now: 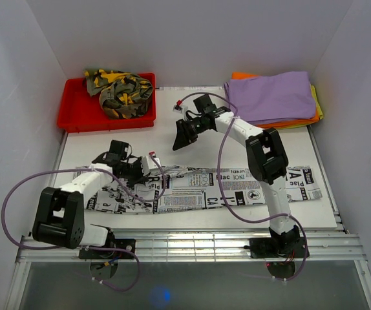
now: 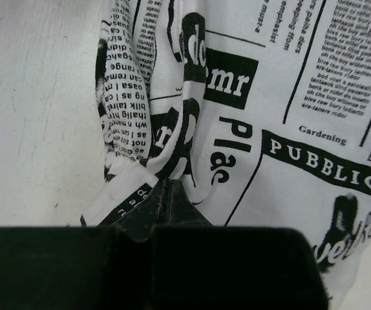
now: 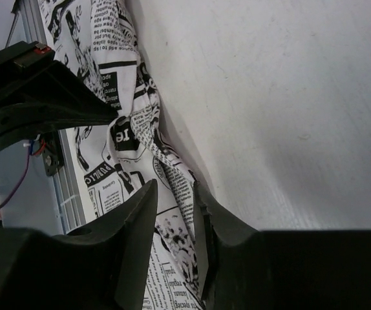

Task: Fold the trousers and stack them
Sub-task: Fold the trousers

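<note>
The white trousers with black newspaper print (image 1: 237, 184) lie stretched out flat across the near part of the table. My left gripper (image 1: 145, 171) is shut on a bunched fold at their far edge near the left end. In the left wrist view that fold (image 2: 172, 129) rises straight out of the closed fingertips of the left gripper (image 2: 166, 186). My right gripper (image 1: 180, 139) hangs over bare table just beyond the trousers. Its jaws (image 3: 174, 187) stand a narrow gap apart, with the trousers (image 3: 108, 84) seen past them, not held. A camouflage pair (image 1: 121, 90) lies crumpled in the red tray.
The red tray (image 1: 75, 119) stands at the back left. A stack of folded cloths, purple on top (image 1: 273, 97), sits at the back right. White walls close in the table on three sides. A metal rail (image 1: 192, 242) runs along the near edge.
</note>
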{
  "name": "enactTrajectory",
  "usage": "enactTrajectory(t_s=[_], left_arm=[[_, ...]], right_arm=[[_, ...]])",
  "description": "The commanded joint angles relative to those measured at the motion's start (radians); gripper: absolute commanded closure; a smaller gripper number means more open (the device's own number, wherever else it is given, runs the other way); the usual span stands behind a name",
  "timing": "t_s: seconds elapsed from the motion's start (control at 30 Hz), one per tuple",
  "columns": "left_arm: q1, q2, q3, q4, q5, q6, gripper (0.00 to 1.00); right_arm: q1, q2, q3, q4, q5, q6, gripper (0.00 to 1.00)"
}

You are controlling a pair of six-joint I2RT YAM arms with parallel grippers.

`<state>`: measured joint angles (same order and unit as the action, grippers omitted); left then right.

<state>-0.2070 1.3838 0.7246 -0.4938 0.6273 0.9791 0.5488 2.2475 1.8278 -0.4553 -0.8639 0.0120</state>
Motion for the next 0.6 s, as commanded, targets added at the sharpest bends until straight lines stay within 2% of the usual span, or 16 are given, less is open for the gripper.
enactTrajectory(t_s=[0.0, 0.07, 0.2, 0.23, 0.27, 0.37, 0.57], left_arm=[[-0.028, -0.057, -0.103, 0.156, -0.118, 0.049, 1.00], [-0.032, -0.075, -0.166, 0.246, -0.169, 0.049, 1.00], [-0.035, -0.066, -0.200, 0.294, -0.187, 0.038, 1.00], [-0.038, -0.065, -0.206, 0.308, -0.189, 0.036, 1.00], [-0.040, -0.066, -0.223, 0.319, -0.195, 0.036, 1.00], [-0.043, -0.089, -0.257, 0.374, -0.201, 0.056, 1.00], [-0.048, -0.103, -0.283, 0.402, -0.204, 0.084, 1.00]], right_arm=[[0.037, -0.006, -0.016, -0.023, -0.043, -0.041, 0.66], [0.046, 0.001, -0.015, -0.028, -0.049, -0.041, 0.66], [0.072, 0.014, -0.004, -0.020, -0.009, -0.049, 0.65], [0.080, 0.020, 0.005, -0.023, 0.008, -0.055, 0.63], [0.094, 0.033, 0.031, -0.037, 0.038, -0.072, 0.55], [0.124, 0.061, 0.068, -0.060, 0.084, -0.104, 0.44], [0.169, 0.110, 0.094, -0.068, 0.157, -0.161, 0.41]])
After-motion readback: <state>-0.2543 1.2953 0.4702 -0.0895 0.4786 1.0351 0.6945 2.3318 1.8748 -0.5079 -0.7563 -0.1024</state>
